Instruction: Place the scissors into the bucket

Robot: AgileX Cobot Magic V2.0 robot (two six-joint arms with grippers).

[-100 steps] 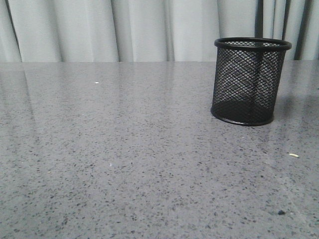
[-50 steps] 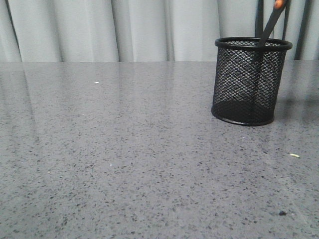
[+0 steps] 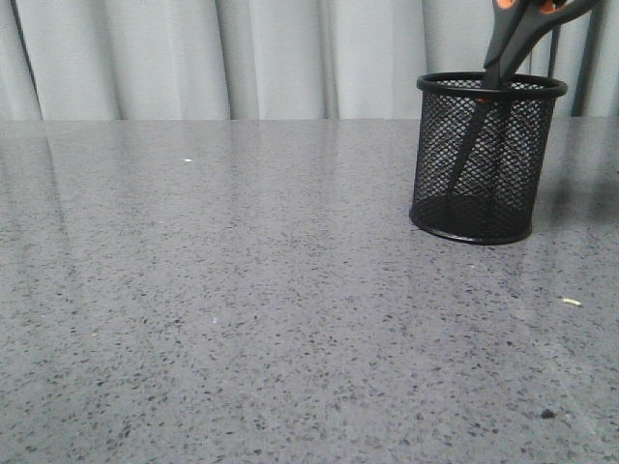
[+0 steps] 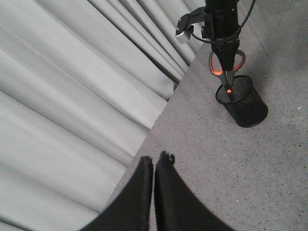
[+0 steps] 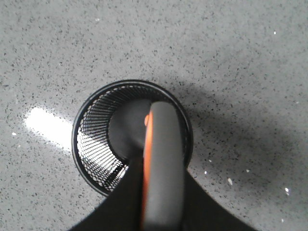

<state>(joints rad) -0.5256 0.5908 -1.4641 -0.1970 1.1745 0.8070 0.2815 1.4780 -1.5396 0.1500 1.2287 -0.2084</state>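
Left pincer (image 4: 155,166): it is idling raised over the left part of the desk (image 3: 242,290), its fingers pressed almost together on nothing, well apart from the work.
Bucket (image 3: 486,159): it is standing upright near the far right corner of the desk, in the same spot as a second ago.
Scissors (image 3: 493,97): a second ago the cup was empty; half a second ago only a tip was entering; now the blades are reaching down near the base, tilted, with the orange-lined handles above the rim.
Right pincer (image 4: 225,45): it is gripping the scissors by the handles from above, closed on them.
Meaning: the lowering is looking nearly finished; by my judgement, what remains is letting go so the scissors lean on the rim.
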